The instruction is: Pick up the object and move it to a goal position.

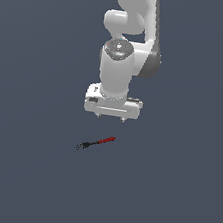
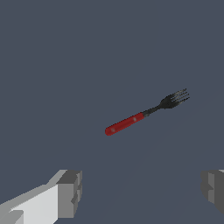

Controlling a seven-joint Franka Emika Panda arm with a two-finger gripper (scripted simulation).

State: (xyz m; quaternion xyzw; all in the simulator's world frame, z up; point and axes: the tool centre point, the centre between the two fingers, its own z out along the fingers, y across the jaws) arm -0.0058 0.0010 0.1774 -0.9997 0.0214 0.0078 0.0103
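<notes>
The object (image 1: 96, 143) is a tiny fork-like rod lying flat on the dark surface, red handle toward the exterior view's right, black forked tip toward the left. In the wrist view the object (image 2: 140, 116) shows clearly, red handle and dark tines, lying apart from the fingers. My white gripper (image 1: 110, 117) hangs above the surface, just behind the object and a little to its right, pointing down. It is open and holds nothing; the grey fingertips (image 2: 70, 192) stand wide apart in the wrist view.
The plain dark grey-blue surface (image 1: 23, 171) fills both views. The white arm (image 1: 130, 15) rises behind the gripper out of the exterior view.
</notes>
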